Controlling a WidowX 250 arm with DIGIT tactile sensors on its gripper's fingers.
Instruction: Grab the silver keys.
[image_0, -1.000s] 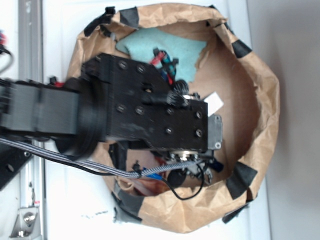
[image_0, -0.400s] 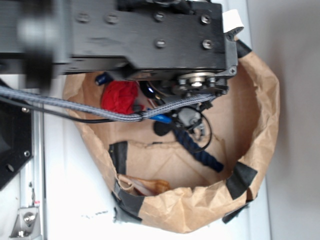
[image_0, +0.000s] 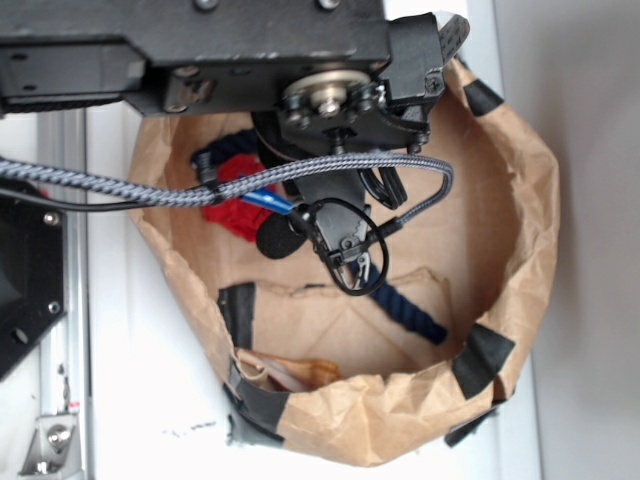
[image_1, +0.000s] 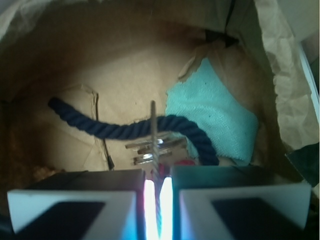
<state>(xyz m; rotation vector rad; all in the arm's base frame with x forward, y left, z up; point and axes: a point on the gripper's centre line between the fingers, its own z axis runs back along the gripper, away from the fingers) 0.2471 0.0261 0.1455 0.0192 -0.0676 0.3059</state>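
Note:
The silver keys (image_1: 154, 149) hang as a small fanned bunch just past my fingertips in the wrist view, above the bag floor. A thin twisted wire from the bunch runs straight back between my two pads. My gripper (image_1: 156, 186) is shut on that wire, with only a narrow bright slit on each side of it. From the exterior camera the keys (image_0: 366, 263) dangle below the gripper (image_0: 335, 225), inside a thin black cable loop. Any darker keys are hidden.
I am inside a brown paper bag (image_0: 525, 210) with rolled walls and black tape patches (image_0: 484, 355). On its floor lie a navy rope (image_1: 107, 127), a teal cloth (image_1: 215, 115) and a red bundle (image_0: 232, 208). A braided cable (image_0: 150, 195) crosses the left side.
The arm has swung toward the top of the exterior view, uncovering the rope and red bundle. The keys have come with it and hang from the shut gripper.

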